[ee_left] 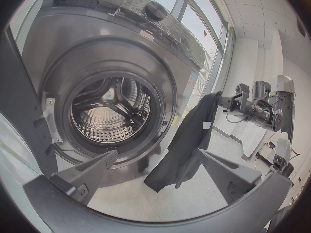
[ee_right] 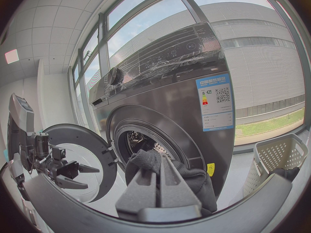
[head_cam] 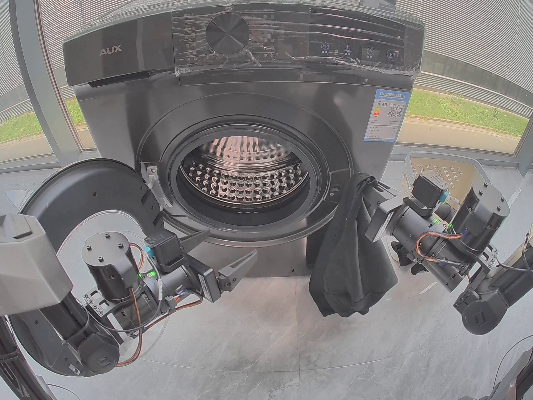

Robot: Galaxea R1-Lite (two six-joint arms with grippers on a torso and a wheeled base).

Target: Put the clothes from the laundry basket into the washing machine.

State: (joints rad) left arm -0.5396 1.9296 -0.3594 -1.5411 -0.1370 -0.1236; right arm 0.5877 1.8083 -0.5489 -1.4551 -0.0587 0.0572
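Observation:
A dark grey washing machine (head_cam: pixel 244 84) stands ahead with its round door (head_cam: pixel 83 195) swung open to the left and a bare steel drum (head_cam: pixel 244 176). My right gripper (head_cam: pixel 371 187) is shut on a black garment (head_cam: pixel 347 256), which hangs in the air to the right of the drum opening; the cloth (ee_right: pixel 194 182) bunches around the closed fingers (ee_right: pixel 170 182). From the left wrist the same garment (ee_left: pixel 189 139) dangles beside the drum (ee_left: pixel 110 114). My left gripper (head_cam: pixel 229 258) is open and empty, low in front of the machine below the drum rim.
A white laundry basket (head_cam: pixel 444 170) stands on the floor right of the machine, behind my right arm; its latticed wall (ee_right: pixel 278 159) shows with something dark inside. Pale marble floor (head_cam: pixel 266 340) spreads in front. Windows run behind the machine.

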